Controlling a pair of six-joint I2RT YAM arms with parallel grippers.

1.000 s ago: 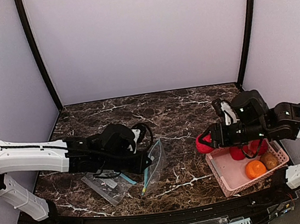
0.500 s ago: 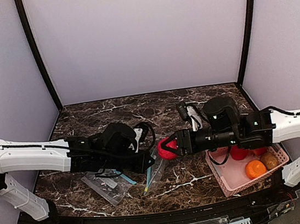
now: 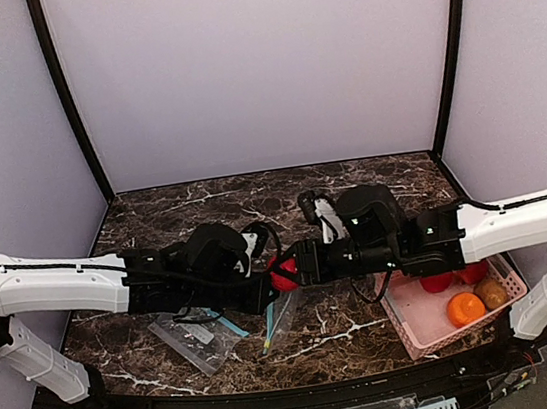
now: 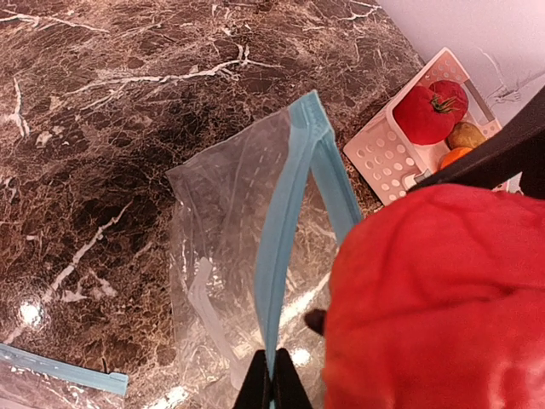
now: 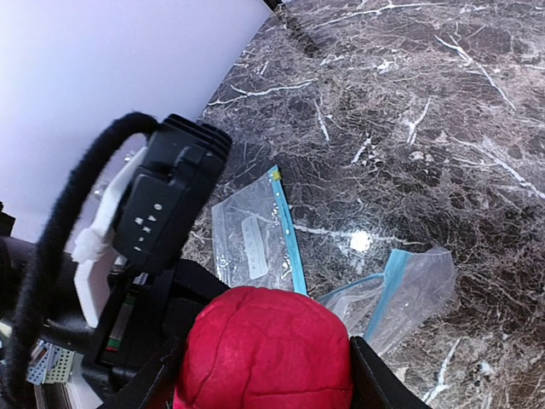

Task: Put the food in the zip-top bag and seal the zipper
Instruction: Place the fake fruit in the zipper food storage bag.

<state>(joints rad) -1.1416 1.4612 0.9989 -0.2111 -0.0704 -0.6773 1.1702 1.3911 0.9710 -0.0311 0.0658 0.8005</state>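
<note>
The bag (image 3: pixel 288 313) lies mid-worktop (image 3: pixel 332 192), one fruit (image 3: pixel 283 276) just beside its mouth. A second bag (image 3: pixel 192 338) lies at its 8 o'clock, and the basket (image 3: pixel 411 333) holding other fruit (image 3: pixel 466 308) at 3 o'clock.

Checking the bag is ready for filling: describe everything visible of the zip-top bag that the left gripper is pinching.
The zip-top bag is clear, crinkled plastic with a light blue zipper strip along its mouth. The left gripper has its jaws shut on one strip, holding that edge up while the rest sags onto the marble table. The two strips stand parted. A red fruit in the right gripper hangs beside the mouth; contact cannot be told.
</note>
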